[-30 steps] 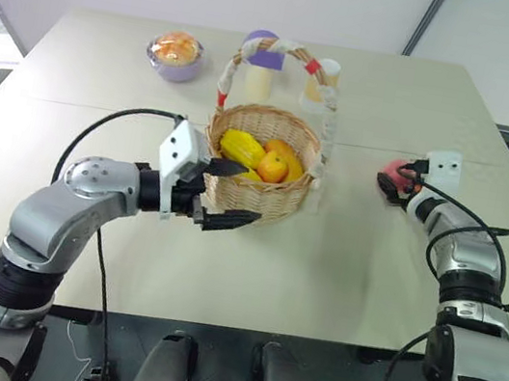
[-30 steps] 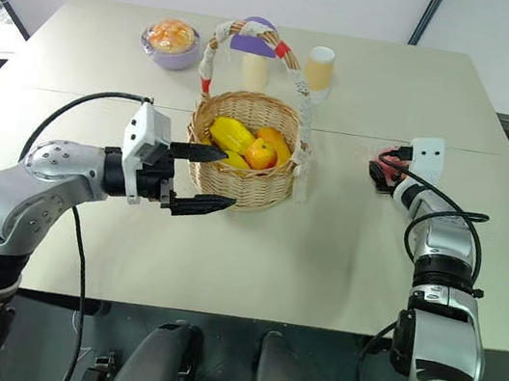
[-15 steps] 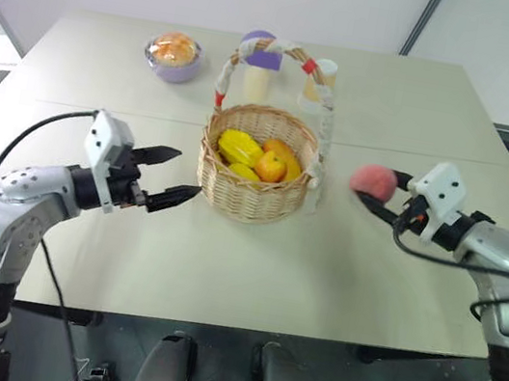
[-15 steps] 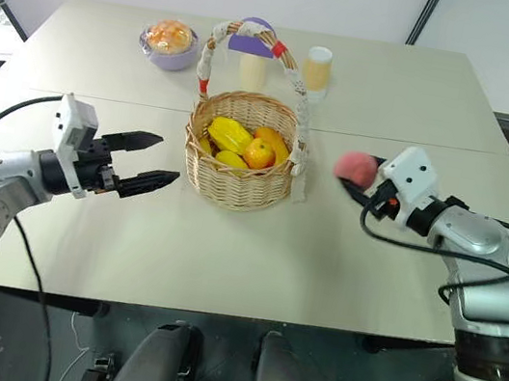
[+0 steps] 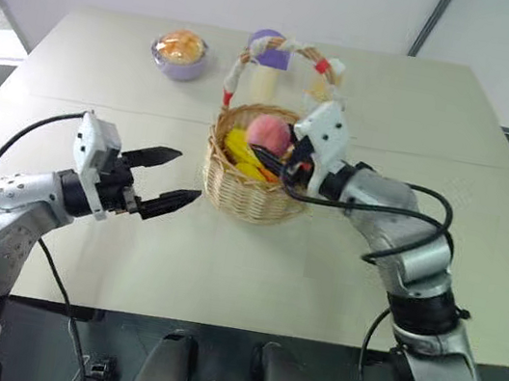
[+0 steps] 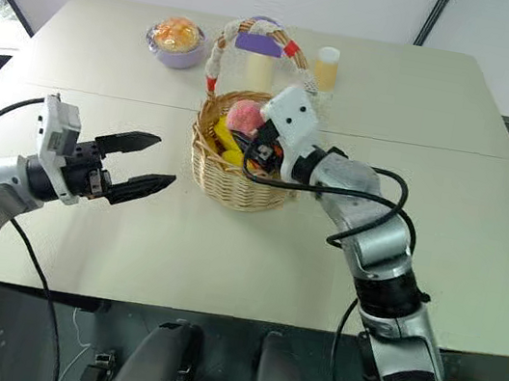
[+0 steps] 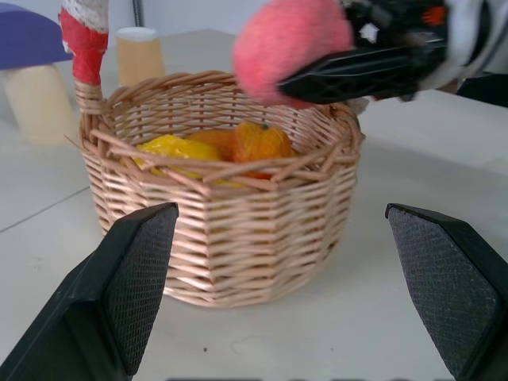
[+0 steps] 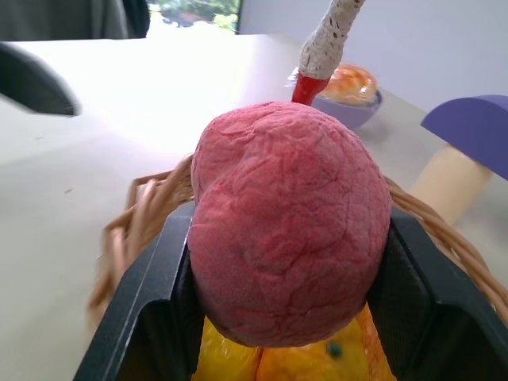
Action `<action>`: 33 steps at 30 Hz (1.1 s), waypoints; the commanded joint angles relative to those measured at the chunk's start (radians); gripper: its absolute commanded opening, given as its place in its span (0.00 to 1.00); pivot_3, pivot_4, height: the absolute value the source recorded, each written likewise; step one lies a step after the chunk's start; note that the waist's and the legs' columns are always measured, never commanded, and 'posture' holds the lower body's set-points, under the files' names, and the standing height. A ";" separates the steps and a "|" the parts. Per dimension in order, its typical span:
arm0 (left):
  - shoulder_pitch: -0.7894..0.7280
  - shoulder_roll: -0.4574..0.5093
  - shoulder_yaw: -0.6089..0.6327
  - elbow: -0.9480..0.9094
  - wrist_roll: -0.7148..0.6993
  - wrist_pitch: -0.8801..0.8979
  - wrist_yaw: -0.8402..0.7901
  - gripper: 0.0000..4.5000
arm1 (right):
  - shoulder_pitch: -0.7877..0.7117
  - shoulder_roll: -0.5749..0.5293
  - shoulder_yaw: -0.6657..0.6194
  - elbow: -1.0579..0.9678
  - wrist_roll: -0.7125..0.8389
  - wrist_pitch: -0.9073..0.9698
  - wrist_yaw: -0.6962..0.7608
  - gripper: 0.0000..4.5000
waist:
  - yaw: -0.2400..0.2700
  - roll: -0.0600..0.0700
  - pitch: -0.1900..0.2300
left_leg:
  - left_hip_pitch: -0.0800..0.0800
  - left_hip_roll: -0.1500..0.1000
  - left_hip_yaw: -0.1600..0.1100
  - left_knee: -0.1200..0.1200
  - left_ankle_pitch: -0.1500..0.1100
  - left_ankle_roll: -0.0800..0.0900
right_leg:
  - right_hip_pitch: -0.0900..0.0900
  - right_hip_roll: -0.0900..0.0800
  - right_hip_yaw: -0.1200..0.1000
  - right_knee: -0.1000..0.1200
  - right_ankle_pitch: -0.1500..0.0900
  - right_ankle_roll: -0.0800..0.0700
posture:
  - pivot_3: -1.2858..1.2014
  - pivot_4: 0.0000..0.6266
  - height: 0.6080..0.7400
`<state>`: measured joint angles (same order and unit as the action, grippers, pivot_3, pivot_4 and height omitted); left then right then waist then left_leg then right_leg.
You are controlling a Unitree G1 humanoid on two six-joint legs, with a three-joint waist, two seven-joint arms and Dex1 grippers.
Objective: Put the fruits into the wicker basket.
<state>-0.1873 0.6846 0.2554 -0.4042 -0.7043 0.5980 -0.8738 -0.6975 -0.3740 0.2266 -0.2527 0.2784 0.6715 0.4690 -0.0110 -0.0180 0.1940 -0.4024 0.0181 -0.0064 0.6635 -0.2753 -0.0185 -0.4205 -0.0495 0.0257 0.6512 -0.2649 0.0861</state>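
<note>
Peach (image 8: pixel 290 226), round, pink-red with a wrinkled matte skin, sits clamped between the right gripper's (image 5: pixel 276 150) black fingers, held above the basket (image 5: pixel 251 198), over yellow and orange fruits (image 7: pixel 210 147) inside. Left gripper (image 5: pixel 170 179) hovers beside the basket, fingers spread, grasping nothing.

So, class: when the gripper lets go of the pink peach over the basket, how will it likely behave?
The pink peach looks round, so it may roll before settling among the fruits. Its wrinkled, matte skin suggests something soft and light, unlikely to break. The wicker basket rim should probably contain it.
</note>
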 commanded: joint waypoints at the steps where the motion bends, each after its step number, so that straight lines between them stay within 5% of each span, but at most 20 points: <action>1: 0.000 -0.005 -0.007 -0.054 -0.032 0.008 0.018 1.00 | -0.029 0.022 0.006 -0.007 -0.035 -0.014 -0.016 0.90 | -0.002 0.000 0.000 | -0.003 -0.001 0.000 0.001 0.000 0.000 | -0.004 -0.001 0.000 0.001 0.000 0.000 | 0.52 0.24 1.00; 2: 0.001 -0.007 -0.012 -0.060 -0.034 0.010 0.022 1.00 | -0.029 0.025 0.010 -0.023 -0.041 -0.032 -0.009 1.00 | -0.002 0.000 0.000 | -0.005 -0.001 0.000 0.001 0.000 0.000 | -0.006 -0.001 0.000 0.001 0.000 0.000 | 0.52 0.24 1.00; 8: -0.003 -0.004 -0.029 -0.067 -0.048 0.018 0.028 1.00 | 0.036 -0.038 -0.051 -0.218 0.046 -0.092 0.125 1.00 | -0.003 0.000 0.000 | -0.005 -0.001 0.000 0.001 0.000 0.000 | -0.007 0.000 0.000 0.002 0.000 0.000 | 0.52 0.24 1.00; 15: -0.033 -0.015 -0.068 -0.041 -0.053 0.018 0.008 1.00 | 0.314 -0.248 -0.365 -0.442 0.395 0.100 0.253 1.00 | 0.000 -0.001 0.000 | -0.005 -0.002 -0.002 0.002 0.000 0.001 | -0.004 -0.001 -0.001 0.000 0.000 0.001 | 0.52 0.24 1.00; 19: -0.057 -0.031 -0.094 -0.022 -0.046 0.011 0.002 1.00 | 0.378 -0.270 -0.385 -0.348 0.302 0.062 0.172 1.00 | -0.010 -0.001 0.000 | -0.002 -0.001 0.001 0.002 0.000 0.001 | -0.003 0.003 0.000 0.002 0.000 0.001 | 0.52 0.24 1.00; 27: -0.083 -0.043 -0.122 -0.002 -0.031 -0.001 -0.011 1.00 | 0.244 -0.103 -0.299 -0.071 0.173 -0.070 0.047 1.00 | -0.009 0.000 0.000 | -0.001 -0.001 0.001 0.002 0.000 0.000 | -0.004 0.007 0.001 0.005 0.000 0.000 | 0.52 0.24 1.00; 30: -0.078 -0.045 -0.121 -0.008 -0.029 -0.003 -0.010 1.00 | 0.212 -0.057 -0.277 -0.033 0.160 -0.087 0.041 0.81 | -0.006 0.000 0.000 | -0.002 -0.001 0.000 0.002 0.001 0.000 | -0.004 0.005 0.001 0.005 0.000 0.000 | 0.52 0.24 1.00; 33: -0.067 -0.047 -0.117 -0.022 -0.031 -0.001 -0.002 1.00 | 0.204 -0.033 -0.275 -0.047 0.179 -0.056 0.029 0.47 | -0.002 0.000 0.000 | -0.003 -0.001 0.000 0.002 0.001 0.000 | -0.005 0.004 0.001 0.005 0.000 0.000 | 0.52 0.24 1.00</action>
<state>-0.2551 0.6369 0.1294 -0.3913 -0.7303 0.6158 -0.8791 -0.4758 -0.4089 -0.0349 -0.2661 0.4432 0.6138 0.5052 -0.0126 -0.0181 0.1938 -0.4062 0.0166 -0.0071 0.6654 -0.2748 -0.0188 -0.4258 -0.0463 0.0263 0.6559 -0.2647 0.0864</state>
